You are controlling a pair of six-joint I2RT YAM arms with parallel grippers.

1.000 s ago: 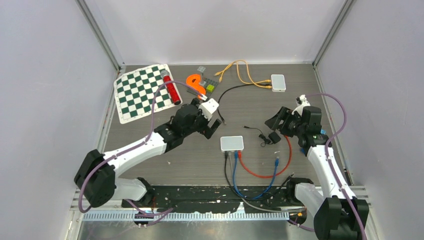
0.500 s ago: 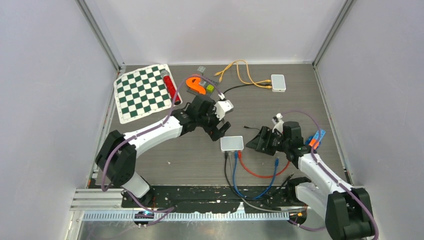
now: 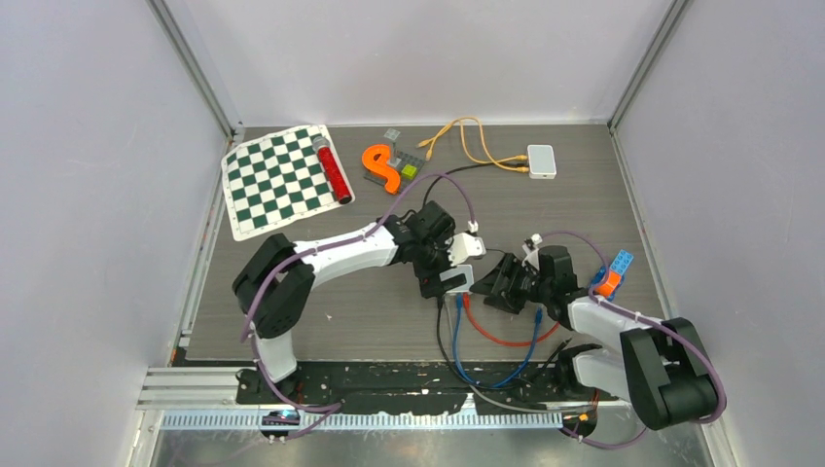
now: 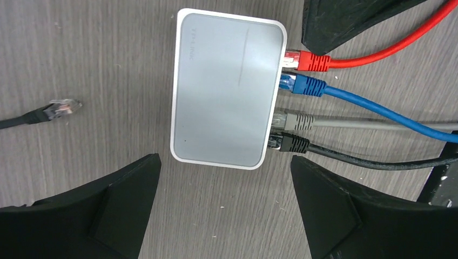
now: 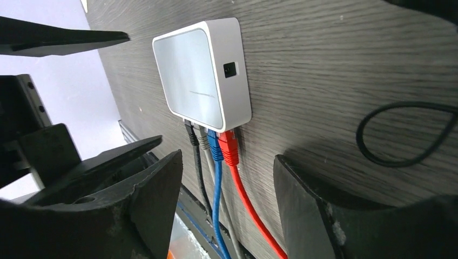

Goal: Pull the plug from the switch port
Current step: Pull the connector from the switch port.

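Glossy plastic switch [image 4: 227,89], matt woodgrain table [image 4: 81,54]

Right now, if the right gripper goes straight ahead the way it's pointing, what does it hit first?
Probably the red plug in the white switch; it sits between the open fingers of the right gripper, though depth is unclear.

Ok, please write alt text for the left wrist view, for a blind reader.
A white switch lies on the dark table with red, blue, grey and black plugs in the ports on its right side. The open left pincer frames it; a loose black plug lies to its left.
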